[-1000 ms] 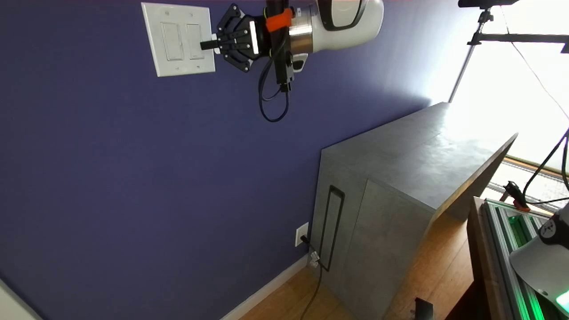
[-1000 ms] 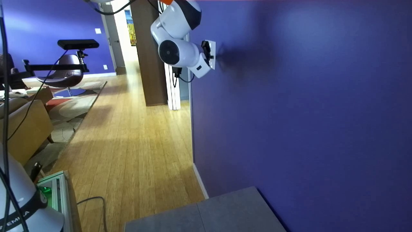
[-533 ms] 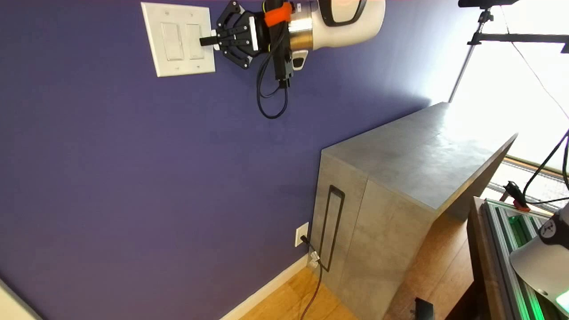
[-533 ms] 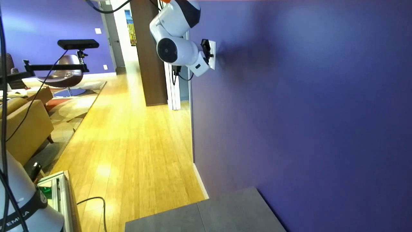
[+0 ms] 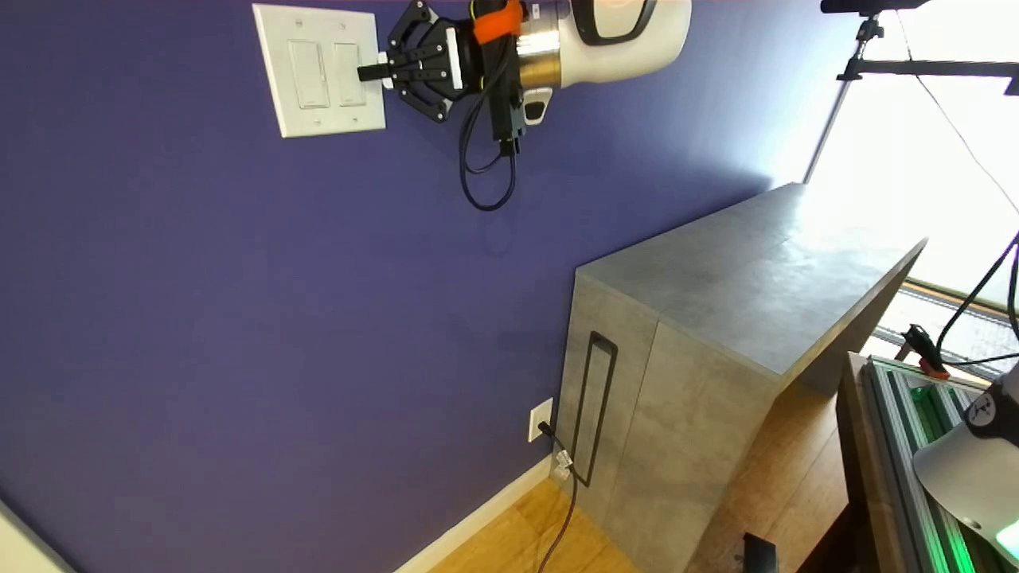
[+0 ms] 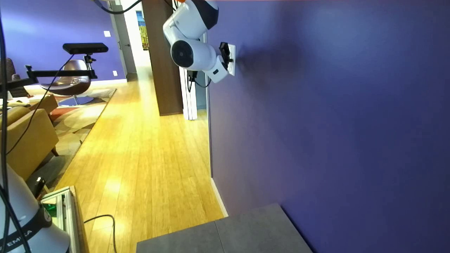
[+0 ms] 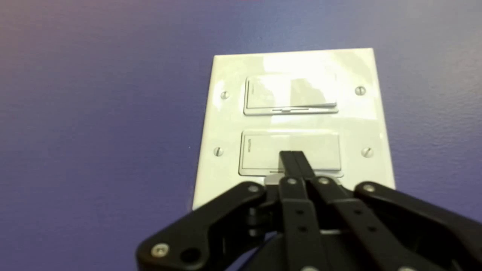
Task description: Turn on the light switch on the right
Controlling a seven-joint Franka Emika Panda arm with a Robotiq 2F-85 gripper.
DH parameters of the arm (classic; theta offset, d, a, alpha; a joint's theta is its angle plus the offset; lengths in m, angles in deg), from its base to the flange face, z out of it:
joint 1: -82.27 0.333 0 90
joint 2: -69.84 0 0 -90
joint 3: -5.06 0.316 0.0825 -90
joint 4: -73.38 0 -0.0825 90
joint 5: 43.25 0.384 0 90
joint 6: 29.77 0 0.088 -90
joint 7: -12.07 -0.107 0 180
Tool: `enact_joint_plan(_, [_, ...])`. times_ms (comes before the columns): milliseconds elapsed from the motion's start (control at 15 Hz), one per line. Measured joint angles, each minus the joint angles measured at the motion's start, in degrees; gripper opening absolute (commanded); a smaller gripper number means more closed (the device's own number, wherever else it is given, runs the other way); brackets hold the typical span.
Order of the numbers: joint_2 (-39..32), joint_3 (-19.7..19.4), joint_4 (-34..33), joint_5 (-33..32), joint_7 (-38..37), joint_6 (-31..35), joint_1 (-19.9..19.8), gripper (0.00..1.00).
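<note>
The light switch (image 5: 347, 57) is the right-hand white rocker paddle in a squarish white wall plate (image 5: 275, 72) on the purple wall. In the wrist view it is the lower paddle (image 7: 260, 152), with the identical left-hand paddle (image 7: 275, 92) above it. My gripper (image 5: 363, 74) is shut with nothing between its fingers. In the wrist view its fingertips (image 7: 291, 153) lie over the middle of the lower paddle, against or very close to it; exact contact is hard to tell. In an exterior view the gripper (image 6: 228, 58) is at the plate, seen edge-on.
A grey cabinet (image 5: 692, 270) stands against the wall below and to the right. A small outlet plate (image 5: 540, 418) with a plugged cable is low on the wall. A camera stand (image 6: 84, 48) and a sofa (image 6: 31, 140) stand across the room. A cable loop (image 5: 489, 203) hangs from the wrist.
The room has become brighter and warmer, with the floor and wall lit more strongly since one second ago. My arm has shifted slightly upward; the fingertips stay at the right-hand paddle.
</note>
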Motion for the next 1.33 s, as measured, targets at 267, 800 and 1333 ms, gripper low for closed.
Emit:
enact_joint_plan(267, [0.6,0.68,-0.17,-13.02,-11.47,5.12,-0.02,0.08])
enact_joint_plan(800, [9.28,4.95,12.32,-48.3,-33.28,7.95,0.72,0.73])
enact_joint_plan(1333, [16.74,8.54,22.65,-82.87,-44.11,9.36,-7.22,1.0])
